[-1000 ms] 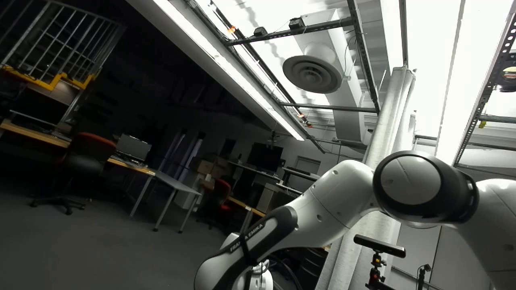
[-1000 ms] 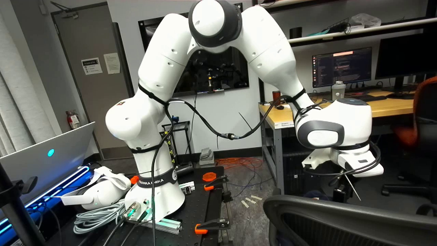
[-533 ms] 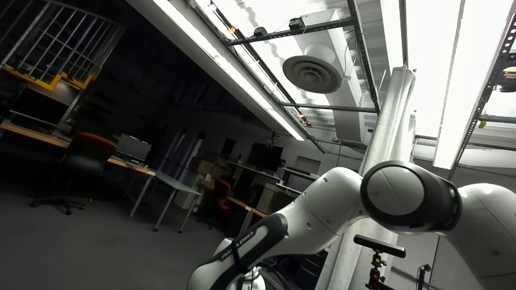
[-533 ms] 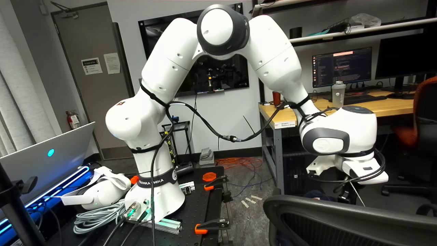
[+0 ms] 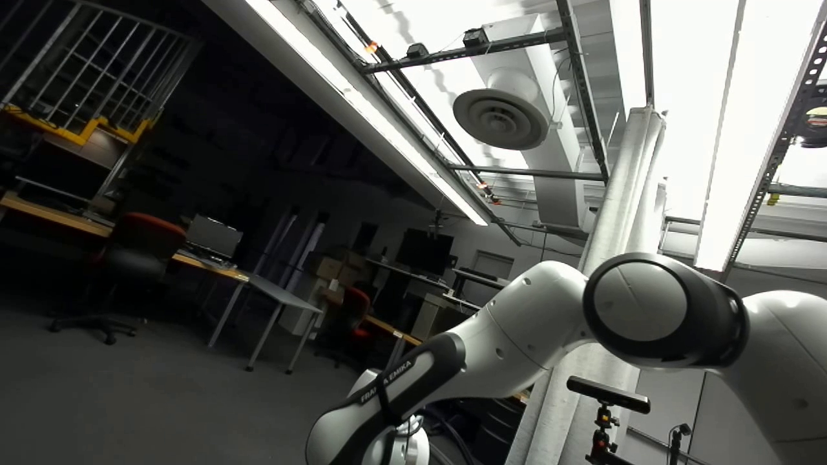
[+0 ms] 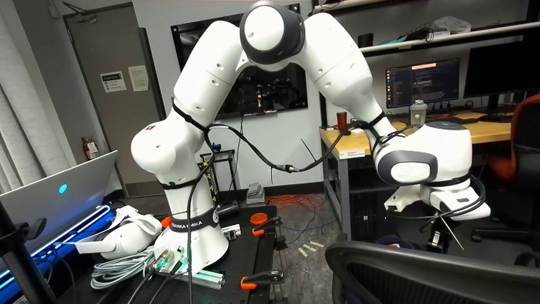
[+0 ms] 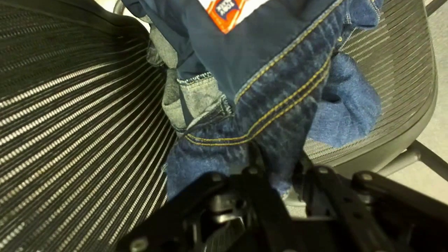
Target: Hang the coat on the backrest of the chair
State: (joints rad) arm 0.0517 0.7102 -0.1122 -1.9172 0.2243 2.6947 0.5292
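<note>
The coat [image 7: 280, 105] is blue denim with yellow stitching, a dark lining and a red-and-white label. It lies crumpled on the chair's mesh seat [image 7: 402, 70], beside the dark ribbed backrest [image 7: 80, 122]. My gripper [image 7: 280, 164] is closing on a fold of the denim, which bunches up between the fingers. In an exterior view the gripper [image 6: 438, 240] is just behind the backrest's top rim [image 6: 422, 264], with a dark strip of the coat [image 6: 400, 242] beside it. The backrest hides the rest of the coat there.
A wooden desk [image 6: 485, 134] with monitors stands behind the arm, and an orange chair [image 6: 525, 122] is at the right edge. Black cables [image 6: 287, 168] loop along the arm. The robot's base sits on a black table [image 6: 253, 253] with orange clamps.
The arm dipped, then rose slightly, and has shifted right in an exterior view. More of the dark coat shows above the backrest beside the gripper, which is closing.
</note>
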